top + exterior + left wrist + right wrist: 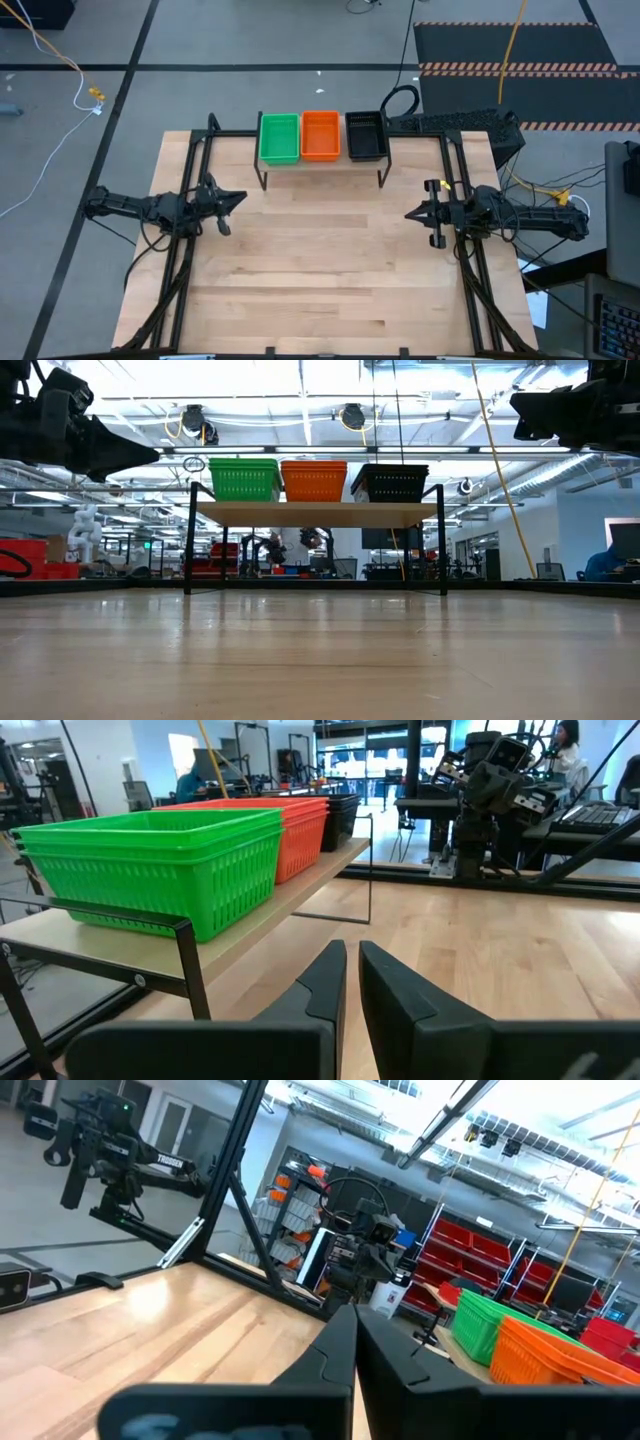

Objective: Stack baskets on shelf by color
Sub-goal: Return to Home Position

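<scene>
1. Green baskets (279, 138), orange baskets (320, 135) and black baskets (365, 136) are stacked on the shelf (322, 161), far centre.
2. Left gripper (236, 198) is held left, near of the shelf, fingers nearly together, empty.
3. Right gripper (412, 213) is held right, fingers pressed together, empty.

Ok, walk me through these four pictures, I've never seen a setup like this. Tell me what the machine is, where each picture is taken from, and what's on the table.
This is a robot with two dark arms at a wooden table. One picture looks straight down from above; one sits at tabletop height and looks across; the other two come from cameras on each arm's wrist, looking out past that arm's own fingers.

At the far end of the table stands a low shelf, a wooden plank on thin black legs. On it, in a row, sit a green stack of baskets, an orange stack and a black stack.

The left gripper hangs at the left side, nearly closed and holding nothing. The right gripper hangs at the right side, shut and empty. The rest of the tabletop shows only bare wood.
</scene>
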Robot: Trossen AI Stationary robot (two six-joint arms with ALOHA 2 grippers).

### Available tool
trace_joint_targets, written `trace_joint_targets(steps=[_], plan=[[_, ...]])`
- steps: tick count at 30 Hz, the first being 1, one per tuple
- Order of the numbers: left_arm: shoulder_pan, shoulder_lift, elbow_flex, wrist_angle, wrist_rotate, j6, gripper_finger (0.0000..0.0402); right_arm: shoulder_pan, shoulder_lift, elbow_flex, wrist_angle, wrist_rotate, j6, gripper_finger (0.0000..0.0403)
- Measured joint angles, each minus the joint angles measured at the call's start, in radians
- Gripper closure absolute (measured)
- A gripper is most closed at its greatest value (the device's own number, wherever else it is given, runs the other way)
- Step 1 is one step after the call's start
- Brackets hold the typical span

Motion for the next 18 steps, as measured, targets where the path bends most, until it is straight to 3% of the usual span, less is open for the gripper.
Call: trace_joint_targets(steps=[18], plan=[[0.0, 0.0, 0.0, 0.0, 0.0, 0.0, 0.0366, 0.0, 0.0, 0.0, 0.0, 0.0, 0.0, 0.0403]])
